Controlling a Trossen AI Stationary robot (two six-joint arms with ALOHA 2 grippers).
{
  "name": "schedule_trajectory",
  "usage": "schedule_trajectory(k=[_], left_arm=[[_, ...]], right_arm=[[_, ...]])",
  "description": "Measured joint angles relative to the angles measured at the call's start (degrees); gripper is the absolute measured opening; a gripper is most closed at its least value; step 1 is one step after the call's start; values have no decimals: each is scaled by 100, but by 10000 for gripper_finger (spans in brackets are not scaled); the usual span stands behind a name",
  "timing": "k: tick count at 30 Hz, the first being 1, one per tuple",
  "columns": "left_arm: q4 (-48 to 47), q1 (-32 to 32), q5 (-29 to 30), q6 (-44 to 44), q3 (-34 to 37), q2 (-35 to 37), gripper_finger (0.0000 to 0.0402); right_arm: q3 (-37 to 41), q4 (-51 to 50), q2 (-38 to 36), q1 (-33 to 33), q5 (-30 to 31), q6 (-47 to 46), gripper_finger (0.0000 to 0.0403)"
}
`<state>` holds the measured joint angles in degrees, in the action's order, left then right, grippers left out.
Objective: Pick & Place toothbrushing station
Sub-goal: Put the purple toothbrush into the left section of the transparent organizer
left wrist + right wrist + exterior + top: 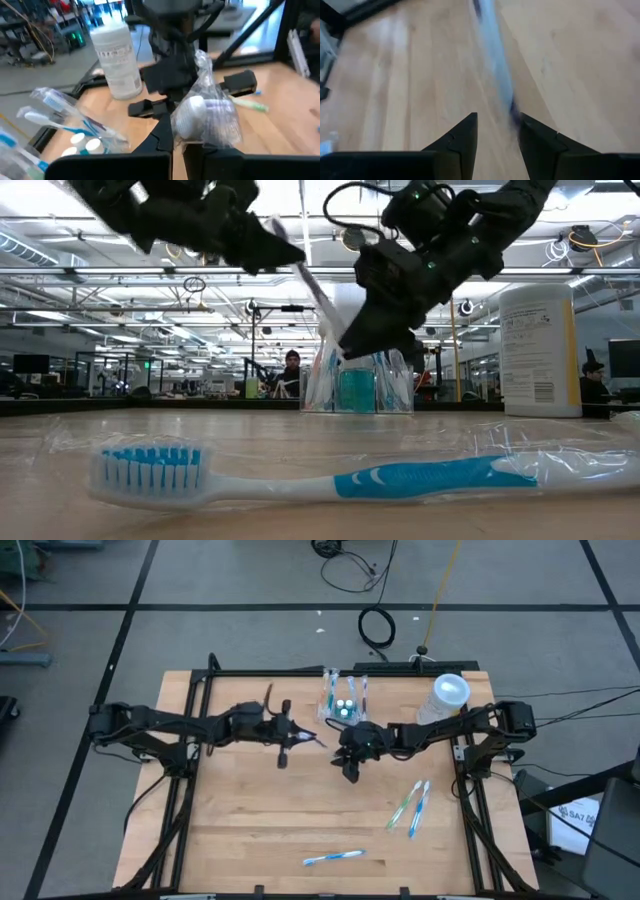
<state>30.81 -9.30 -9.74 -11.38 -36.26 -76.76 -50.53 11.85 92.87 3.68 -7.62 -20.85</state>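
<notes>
The toothbrushing station [342,700], a clear holder with brushes standing in it, stands upright at the table's far middle, also seen in the low view [355,385] and the left wrist view [65,132]. In front of it, above the table, a plastic-wrapped toothbrush [312,285] spans between my two grippers. My left gripper [305,737] is shut on it. My right gripper [350,766] is open, and one end of the brush [507,95] lies between its fingers. My left gripper pinches the wrapped toothbrush [186,134] between its two fingers, on the wrapper near one end. The fingers come nearly level from the table's left. The brush is lifted clear and slants down toward my right gripper. My right gripper has the brush close to one finger [535,132]; whether it touches, I cannot tell.
A whitish cylinder with a round white top [447,698] stands at the far right. Two loose toothbrushes [410,807] lie at the near right. A blue and white one [335,857] lies by the near edge, close to the low camera [300,475].
</notes>
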Motion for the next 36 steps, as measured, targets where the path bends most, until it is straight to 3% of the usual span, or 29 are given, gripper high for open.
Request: schedule_trajectory(k=[5,8,14,19,28,36], left_arm=[[-2639,-17,120,-631,-1196,-11,16],[-3269,-7,256,-828,-1693,-13,16],[-3516,-261,478,-1237,-2156,-10,18],[-3544,-838,592,-1205,-2196,-16,18],[-2991,-1945,-535,-793,-2196,-788,18],[-2965,-2111,-751,-607,-2192,-1323,19]], right_arm=[[159,19,8,-12,-20,-124,128],[230,7,8,-10,-11,-126,128],[250,121,8,-6,-8,-270,128],[250,161,8,-6,-5,-264,128],[250,553,8,-6,7,-249,128],[250,697,8,-4,7,51,128]])
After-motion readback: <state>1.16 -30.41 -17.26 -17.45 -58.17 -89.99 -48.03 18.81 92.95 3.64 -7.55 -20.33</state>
